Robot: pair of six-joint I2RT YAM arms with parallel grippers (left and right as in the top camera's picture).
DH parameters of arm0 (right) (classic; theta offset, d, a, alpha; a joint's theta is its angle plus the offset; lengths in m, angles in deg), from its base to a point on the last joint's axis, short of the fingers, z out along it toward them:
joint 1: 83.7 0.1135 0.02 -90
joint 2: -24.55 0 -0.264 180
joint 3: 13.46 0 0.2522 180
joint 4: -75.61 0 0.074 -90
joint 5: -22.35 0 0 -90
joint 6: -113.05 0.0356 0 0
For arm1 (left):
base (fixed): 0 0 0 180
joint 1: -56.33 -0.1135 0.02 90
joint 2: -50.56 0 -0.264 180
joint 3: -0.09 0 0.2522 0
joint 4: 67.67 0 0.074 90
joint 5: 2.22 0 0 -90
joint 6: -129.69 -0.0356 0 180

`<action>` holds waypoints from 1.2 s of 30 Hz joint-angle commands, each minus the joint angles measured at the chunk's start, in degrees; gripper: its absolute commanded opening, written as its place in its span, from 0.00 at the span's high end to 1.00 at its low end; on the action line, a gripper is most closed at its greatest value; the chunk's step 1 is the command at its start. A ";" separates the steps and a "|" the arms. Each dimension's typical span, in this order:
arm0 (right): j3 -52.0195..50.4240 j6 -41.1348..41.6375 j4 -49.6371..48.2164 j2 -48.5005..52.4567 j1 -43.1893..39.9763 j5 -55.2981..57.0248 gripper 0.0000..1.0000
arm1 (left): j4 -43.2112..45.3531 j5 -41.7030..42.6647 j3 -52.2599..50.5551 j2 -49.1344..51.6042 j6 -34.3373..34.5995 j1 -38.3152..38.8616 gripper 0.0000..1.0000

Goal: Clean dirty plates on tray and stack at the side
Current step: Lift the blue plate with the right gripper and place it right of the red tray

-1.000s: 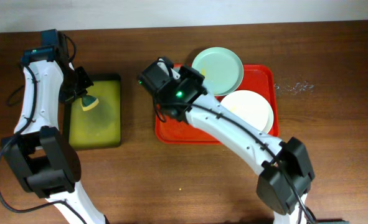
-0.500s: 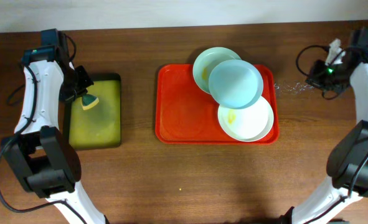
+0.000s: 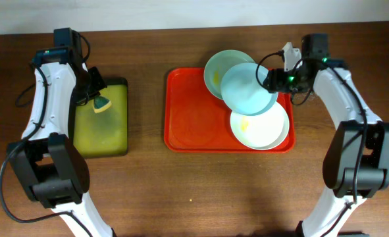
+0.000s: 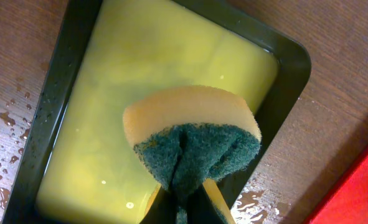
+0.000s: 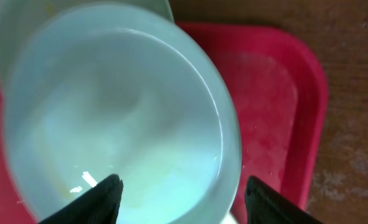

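Observation:
Three plates lie overlapped on the red tray (image 3: 194, 125): a pale green plate (image 3: 215, 66) at the back, a pale blue plate (image 3: 247, 89) on top, and a white plate (image 3: 263, 128) with a yellow smear at the front. My right gripper (image 3: 273, 80) hovers open over the blue plate's right edge. In the right wrist view the blue plate (image 5: 121, 124) fills the space between the spread fingers (image 5: 103, 199), whose gripper (image 5: 180, 199) touches nothing. My left gripper (image 3: 97, 99) is shut on a yellow-and-green sponge (image 4: 190, 137) above the dark green tray (image 3: 102, 128).
The dark green tray (image 4: 47, 93) holds yellowish liquid. Water drops wet the wooden table beside it (image 4: 252, 202). The red tray's rim (image 5: 308, 112) runs just right of the blue plate. Bare table lies in front of both trays.
The right arm swung in from the table's far right to the blue plate's right edge, and its jaws opened. The left arm shifted slightly right with the sponge.

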 commanded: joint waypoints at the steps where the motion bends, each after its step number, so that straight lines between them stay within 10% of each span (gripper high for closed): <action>1: -3.80 -0.57 -3.93 0.33 0.61 2.71 0.36 | -0.07 0.44 0.48 -0.22 0.13 0.28 1.00; 6: -4.55 -0.44 -4.87 1.20 0.61 6.27 0.40 | -0.09 0.44 0.48 -0.22 0.13 0.28 1.00; 9: -4.70 0.96 -5.25 3.74 0.61 5.86 0.76 | -0.11 0.44 0.48 -0.22 0.13 0.28 1.00; 13: -4.24 2.05 -5.25 3.61 0.61 5.84 0.96 | -0.07 0.44 0.48 -0.22 0.13 0.28 1.00; 25: 9.57 3.48 8.46 -0.83 -13.81 -15.91 0.96 | 0.15 0.42 0.48 -0.22 0.13 0.28 1.00; 36: 6.34 11.98 5.33 1.01 -33.48 3.32 0.96 | 0.31 0.42 0.48 -0.22 0.13 0.28 1.00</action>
